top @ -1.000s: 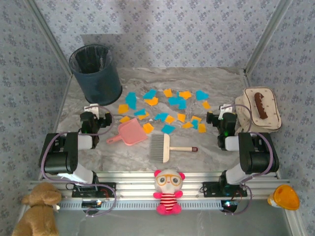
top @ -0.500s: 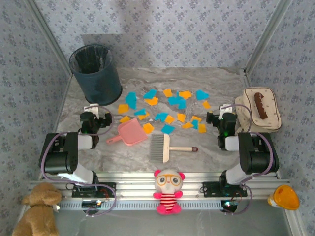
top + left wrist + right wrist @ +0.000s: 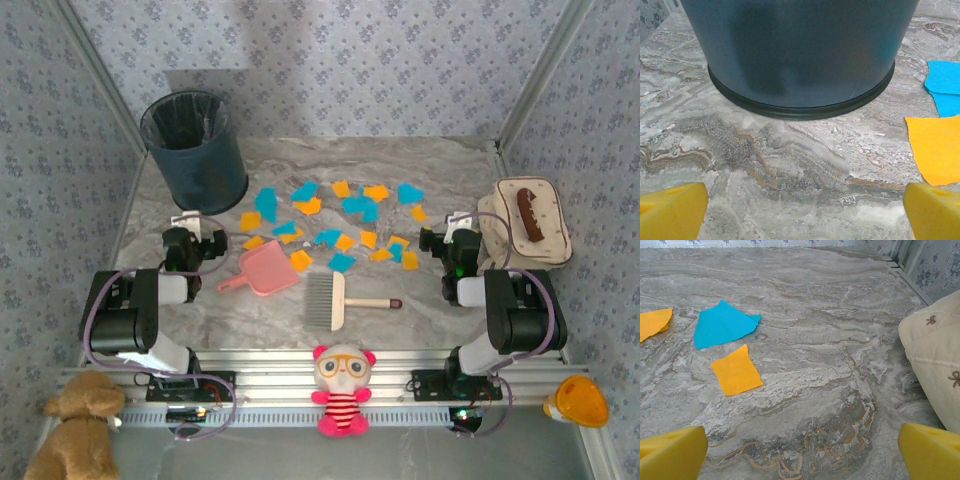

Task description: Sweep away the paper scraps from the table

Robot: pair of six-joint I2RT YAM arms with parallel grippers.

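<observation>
Several orange and cyan paper scraps [image 3: 340, 215] lie scattered across the middle of the marble table [image 3: 420, 160]. A pink dustpan [image 3: 266, 269] and a white hand brush [image 3: 330, 300] lie just in front of them. My left gripper [image 3: 192, 222] rests low at the left, open and holding nothing, facing the bin; its yellow fingertips [image 3: 672, 210] stand wide apart over bare table [image 3: 790, 165]. An orange scrap [image 3: 937, 147] lies to its right. My right gripper [image 3: 455, 225] rests at the right, open and holding nothing, with its fingertips [image 3: 670, 452] wide apart. An orange scrap [image 3: 736, 371] and a cyan scrap [image 3: 722, 324] lie ahead of it.
A dark blue waste bin [image 3: 194, 150] stands at the back left, close in front of the left gripper [image 3: 800, 50]. A cream pouch [image 3: 525, 222] with a brown item lies at the right edge [image 3: 935, 365]. Plush toys [image 3: 342, 388] sit on the front rail.
</observation>
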